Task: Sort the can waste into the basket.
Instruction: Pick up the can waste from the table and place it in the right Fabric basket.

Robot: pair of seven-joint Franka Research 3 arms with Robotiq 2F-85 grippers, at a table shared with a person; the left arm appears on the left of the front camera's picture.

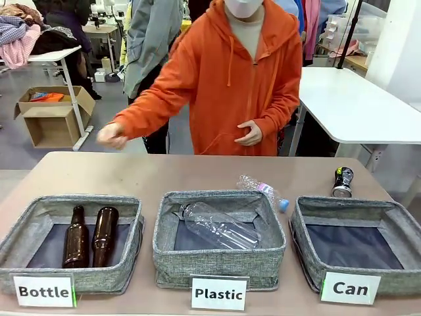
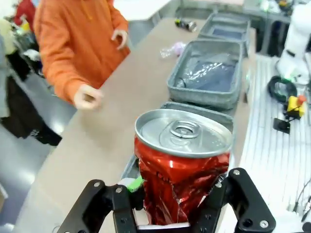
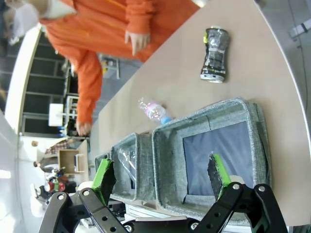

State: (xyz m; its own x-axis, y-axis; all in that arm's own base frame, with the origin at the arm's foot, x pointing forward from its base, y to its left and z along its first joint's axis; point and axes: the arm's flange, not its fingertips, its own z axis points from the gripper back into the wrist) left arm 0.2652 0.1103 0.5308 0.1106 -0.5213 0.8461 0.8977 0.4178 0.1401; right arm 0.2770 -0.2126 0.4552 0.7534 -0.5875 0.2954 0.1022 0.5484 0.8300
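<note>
Red, foil-shiny metal: the crushed can has a creased, buckled body and a round silver lid with the pull-tab flat. The left gripper is pinching it at the lower body, with the black fingers tight on both sides.

The right gripper is spread wide, green pads well apart, and the Can basket is framed between them.

The Can basket is square, with soft grey woven walls, rounded corners and a dark, smooth floor. The white "Can" card is on its front wall.

The black can has silver ends and is dented at the waist. It sits on the tan table just beyond the basket's far rim, near the table's right edge, with a bare strip of tabletop between can and rim.

The Plastic bin is just beside the basket and holds a clear ribbed bottle. A crumpled small bottle lies behind its far right corner.

The Bottle bin holds two brown glass bottles side by side.

The person's fist is over the far left edge of the table.
</note>
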